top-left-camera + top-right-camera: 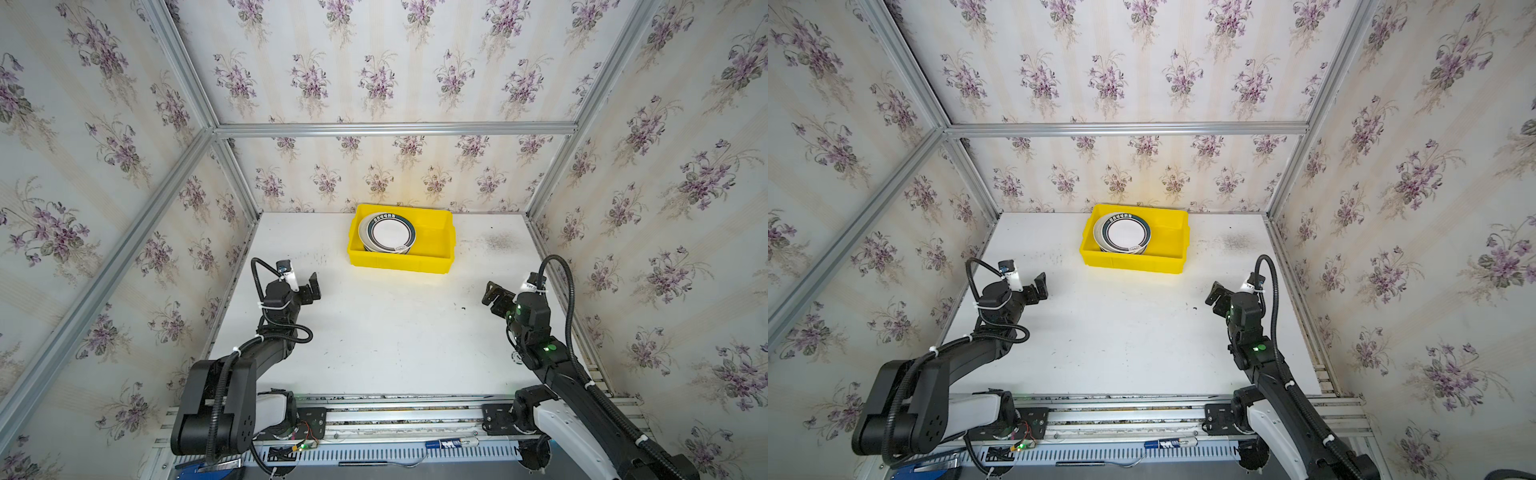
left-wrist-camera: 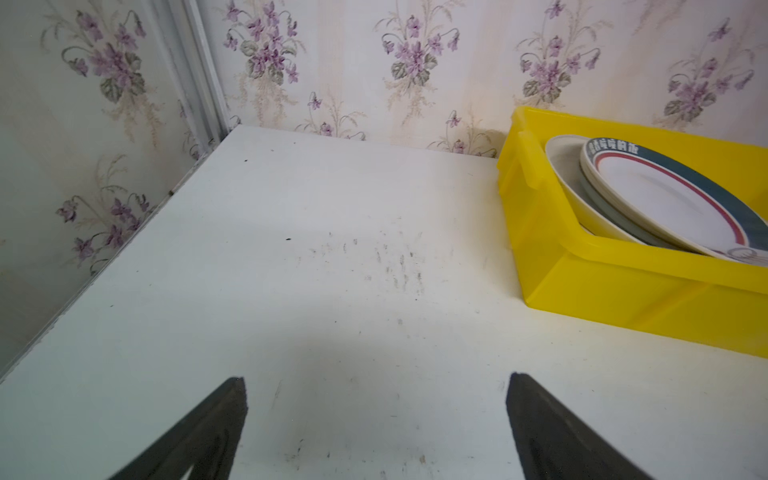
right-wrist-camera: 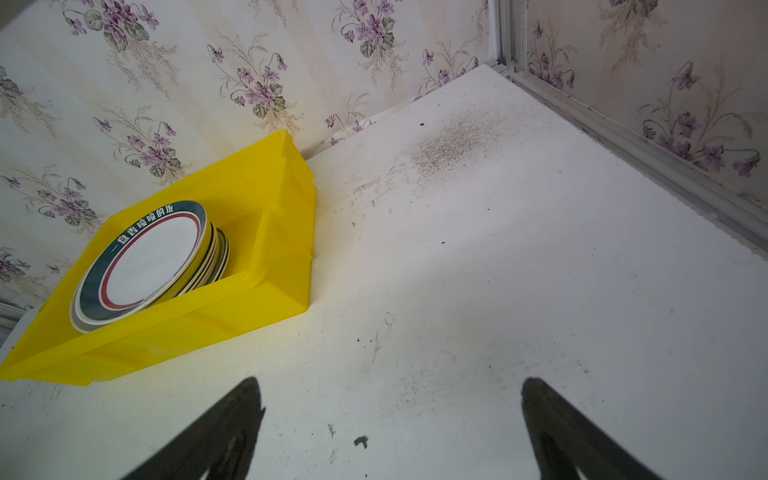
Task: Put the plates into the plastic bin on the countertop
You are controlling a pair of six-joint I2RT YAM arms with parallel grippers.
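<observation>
Plates show nowhere on the open white worktop [image 1: 395,340] in both top views, so I judge the job done or all but done. The plastic bin [image 1: 401,262] sits at 12 o'clock on it, its long side close along the back wall [image 1: 386,178], probably to keep the middle free for both arms.

Inside, the plates [image 1: 390,232] lie nested in one stack that fills the bin's 9 o'clock half. The 3 o'clock half is bare yellow. Both wrist views show the stack tilted off level, likely because the smaller plates rest on a wider cream one beneath. The uppermost is white with a dark teal rim, a red ring and white characters.

The left claw [image 1: 309,286] hangs at 9 o'clock of the worktop and the right claw [image 1: 494,297] at 3 o'clock. Each has its jaws spread wide and grips nothing, which fits arms with no load to carry. From the left claw the stack lies at about 1 o'clock, and from the right at about 11 o'clock, well apart from both.
</observation>
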